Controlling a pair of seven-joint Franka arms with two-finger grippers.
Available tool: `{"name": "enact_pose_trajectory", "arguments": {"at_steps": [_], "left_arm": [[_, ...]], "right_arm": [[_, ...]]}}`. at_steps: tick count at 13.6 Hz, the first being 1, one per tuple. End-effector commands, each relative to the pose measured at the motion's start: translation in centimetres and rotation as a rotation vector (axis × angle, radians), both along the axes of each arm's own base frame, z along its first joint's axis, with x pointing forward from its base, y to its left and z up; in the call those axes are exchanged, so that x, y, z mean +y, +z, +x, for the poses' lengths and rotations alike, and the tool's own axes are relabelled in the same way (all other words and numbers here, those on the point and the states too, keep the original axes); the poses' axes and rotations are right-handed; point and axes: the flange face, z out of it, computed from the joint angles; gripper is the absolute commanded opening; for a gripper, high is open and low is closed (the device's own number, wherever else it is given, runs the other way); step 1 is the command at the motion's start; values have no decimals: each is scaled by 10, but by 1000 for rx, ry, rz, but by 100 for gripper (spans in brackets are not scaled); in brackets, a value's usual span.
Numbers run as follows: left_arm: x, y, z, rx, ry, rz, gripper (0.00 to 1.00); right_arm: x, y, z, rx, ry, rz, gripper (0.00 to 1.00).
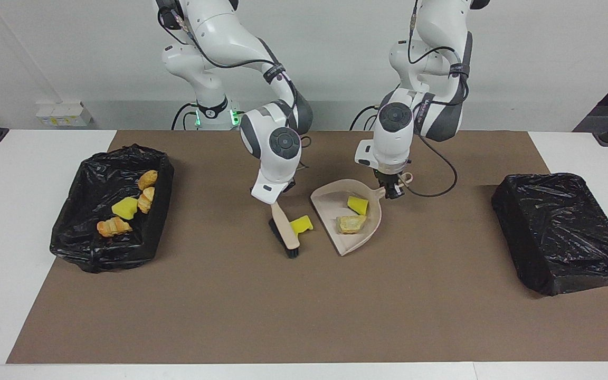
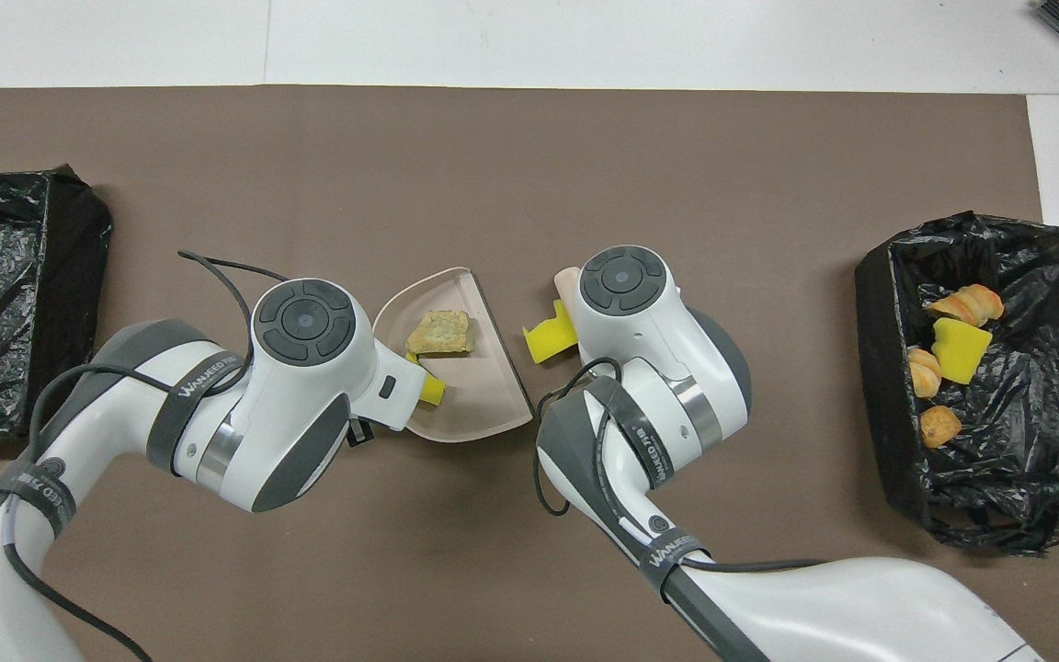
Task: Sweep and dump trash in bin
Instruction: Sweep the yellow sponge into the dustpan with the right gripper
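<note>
Light, squashy yellow sponge (image 1: pixel 302 225) between brush (image 1: pixel 285 235) and dustpan (image 1: pixel 347 241) mouth, best nudged low on its flat side; right gripper (image 1: pixel 277 200) clamping brush, left gripper (image 1: pixel 391 191) pinching dustpan handle.
</note>
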Motion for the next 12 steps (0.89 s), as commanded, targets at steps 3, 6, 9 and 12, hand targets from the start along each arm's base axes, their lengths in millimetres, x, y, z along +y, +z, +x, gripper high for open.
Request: {"name": "enact_pose_trajectory", "arguments": {"at_steps": [3, 6, 9, 12], "left_arm": [[0, 3, -7, 17, -58, -7, 0], [0, 2, -7, 19, -62, -7, 0], [0, 1, -6, 20, -79, -11, 0], [4, 2, -1, 18, -167, -31, 0]], "right_arm": [[40, 6, -19, 77, -100, 244, 0], [44, 23, -16, 98, -171, 409, 0], [32, 41, -9, 83, -179, 445, 0], [-8, 65, 1, 91, -213, 418, 0]]}}
